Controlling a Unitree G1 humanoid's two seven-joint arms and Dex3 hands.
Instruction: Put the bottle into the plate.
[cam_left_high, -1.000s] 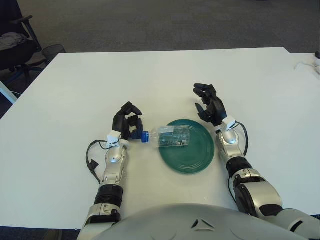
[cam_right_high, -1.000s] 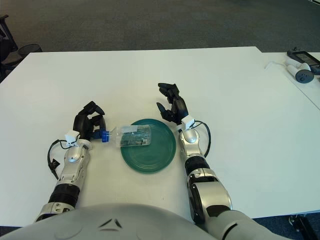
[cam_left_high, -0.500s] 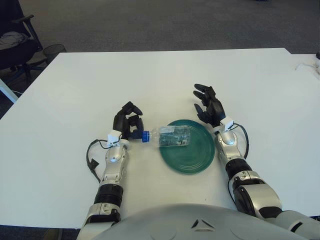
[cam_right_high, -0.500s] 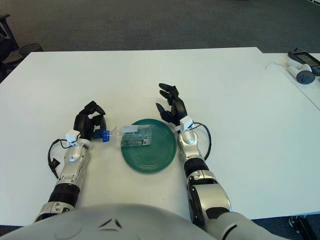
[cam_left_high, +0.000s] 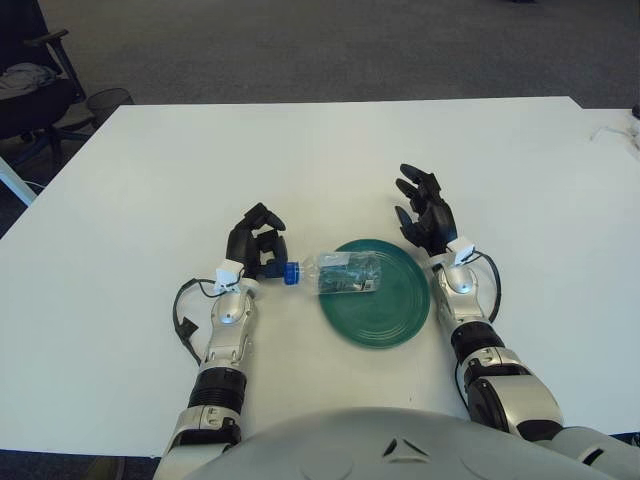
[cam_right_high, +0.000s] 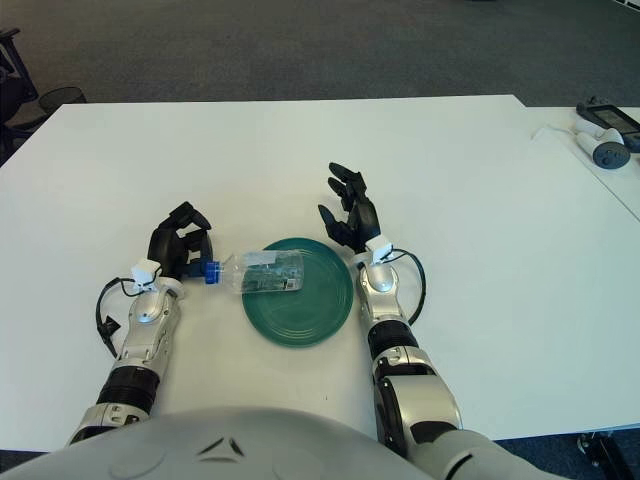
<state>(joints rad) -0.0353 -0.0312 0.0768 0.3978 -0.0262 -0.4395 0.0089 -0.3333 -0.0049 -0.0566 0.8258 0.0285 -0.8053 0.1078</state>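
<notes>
A clear plastic bottle (cam_left_high: 342, 273) with a blue cap (cam_left_high: 291, 272) lies on its side. Its body rests over the left part of the green plate (cam_left_high: 388, 312), and its cap sticks out past the rim to the left. My left hand (cam_left_high: 256, 246) sits just left of the cap with fingers curled. The fingertips are at the cap, not wrapped around the bottle. My right hand (cam_left_high: 424, 213) is raised beside the plate's upper right rim, fingers spread and holding nothing.
The white table (cam_left_high: 300, 160) stretches wide behind the plate. A black office chair (cam_left_high: 30, 80) and a wire bin (cam_left_high: 106, 102) stand off the far left corner. Small devices (cam_right_high: 603, 135) lie on a neighbouring table at the far right.
My right hand has drifted a little to the right and straightened up, away from the plate. The bottle and the left hand have barely moved.
</notes>
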